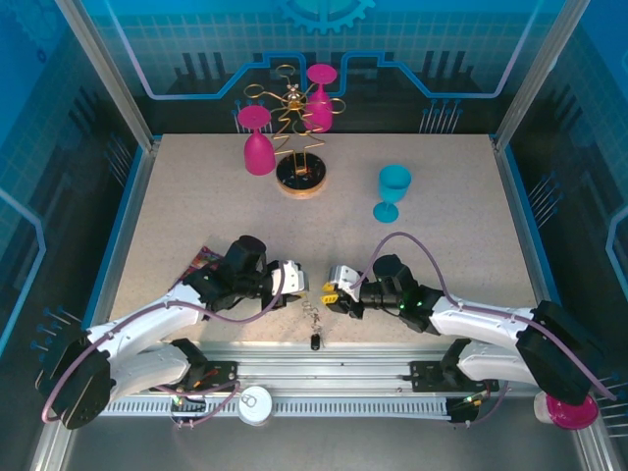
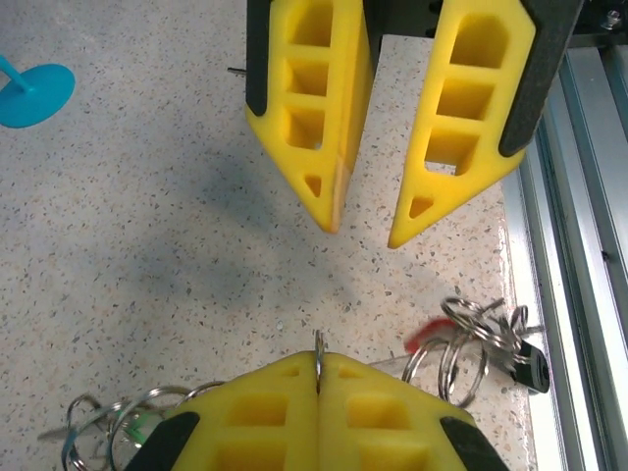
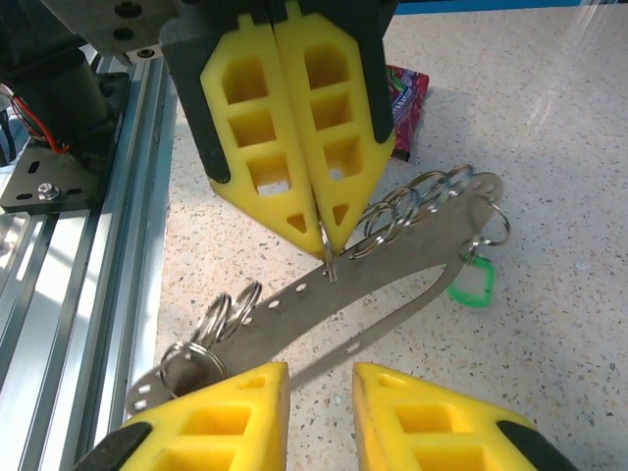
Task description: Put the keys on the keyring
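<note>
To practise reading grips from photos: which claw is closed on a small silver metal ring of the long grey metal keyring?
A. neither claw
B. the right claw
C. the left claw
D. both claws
C: the left claw has its yellow fingers pressed together on the small silver metal ring of the long grey metal keyring, while the right claw stands open, holding nothing.

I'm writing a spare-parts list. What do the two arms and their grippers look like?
The left arm and right arm have white links, black joints and a looping mauve cable each. The left gripper and right gripper carry yellow wedge-shaped fingers with hollow cells and black backing.
</note>
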You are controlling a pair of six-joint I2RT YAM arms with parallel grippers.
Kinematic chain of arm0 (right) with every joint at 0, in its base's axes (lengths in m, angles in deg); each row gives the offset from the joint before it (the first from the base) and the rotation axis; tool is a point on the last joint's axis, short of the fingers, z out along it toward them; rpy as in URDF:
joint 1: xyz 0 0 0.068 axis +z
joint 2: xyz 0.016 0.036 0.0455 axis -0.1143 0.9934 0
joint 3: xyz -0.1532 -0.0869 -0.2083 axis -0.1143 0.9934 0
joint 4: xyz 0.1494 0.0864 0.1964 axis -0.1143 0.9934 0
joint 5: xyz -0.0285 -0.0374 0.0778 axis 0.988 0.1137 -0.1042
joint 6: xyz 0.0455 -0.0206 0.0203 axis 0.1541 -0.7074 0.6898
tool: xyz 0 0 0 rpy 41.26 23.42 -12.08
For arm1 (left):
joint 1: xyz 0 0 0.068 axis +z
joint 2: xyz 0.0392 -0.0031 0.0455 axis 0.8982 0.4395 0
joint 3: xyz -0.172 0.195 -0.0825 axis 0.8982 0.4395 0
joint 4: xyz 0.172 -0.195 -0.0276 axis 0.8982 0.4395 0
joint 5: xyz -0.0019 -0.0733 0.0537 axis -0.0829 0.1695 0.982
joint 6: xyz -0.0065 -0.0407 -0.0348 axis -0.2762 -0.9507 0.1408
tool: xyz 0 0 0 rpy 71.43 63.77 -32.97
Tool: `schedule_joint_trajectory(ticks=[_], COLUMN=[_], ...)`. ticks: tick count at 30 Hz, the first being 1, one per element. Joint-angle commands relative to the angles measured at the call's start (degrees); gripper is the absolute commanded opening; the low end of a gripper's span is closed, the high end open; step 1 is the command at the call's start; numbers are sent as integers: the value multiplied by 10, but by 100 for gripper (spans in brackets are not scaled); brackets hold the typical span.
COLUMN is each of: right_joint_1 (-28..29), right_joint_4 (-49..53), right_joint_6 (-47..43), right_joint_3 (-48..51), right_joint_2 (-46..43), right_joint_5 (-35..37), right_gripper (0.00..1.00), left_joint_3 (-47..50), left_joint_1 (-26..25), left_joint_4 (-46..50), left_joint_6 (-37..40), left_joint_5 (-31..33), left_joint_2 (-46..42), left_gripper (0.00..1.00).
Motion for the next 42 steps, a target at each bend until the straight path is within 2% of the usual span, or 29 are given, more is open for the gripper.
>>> schedule_joint_trajectory(ticks=[1, 13, 21, 25, 27, 29, 31, 33, 36, 37, 39, 42], right_joint_1=[8, 15, 17, 16, 17, 16, 17, 16, 17, 17, 17, 20], right_joint_4=[0, -51, -62, -69, -73, -74, -71, -56, -10, 13, 65, 146], right_joint_6=[-12, -20, -23, -23, -23, -25, -30, -36, -43, -46, -53, -67], right_joint_3=[-21, -40, -44, -45, -44, -43, -41, -43, -53, -61, -77, -104], right_joint_2=[2, 27, 32, 34, 32, 28, 22, 13, -2, -6, -10, -10], right_joint_5=[-6, -47, -47, -50, -51, -51, -50, -47, -37, -33, -28, -21], right_gripper=[25, 26, 23, 18, 12, 1, 0, 0, 0, 0, 0, 0], left_joint_3=[18, 34, 40, 43, 44, 45, 44, 43, 34, 29, 18, -1], left_joint_1=[-4, -3, -4, -3, -2, -1, 0, 1, 1, 1, 1, 1], left_joint_4=[-42, -100, -144, -153, -156, -156, -151, -144, -119, -108, -84, -50], left_joint_6=[-4, -43, -75, -83, -88, -94, -96, -96, -91, -86, -76, -60], left_joint_5=[-37, -92, -117, -128, -133, -137, -134, -123, -94, -84, -71, -65], left_joint_2=[-24, -38, -26, -26, -26, -27, -29, -32, -30, -28, -23, -10], left_gripper=[0, 0, 0, 0, 0, 0, 0, 1, 16, 18, 20, 17])
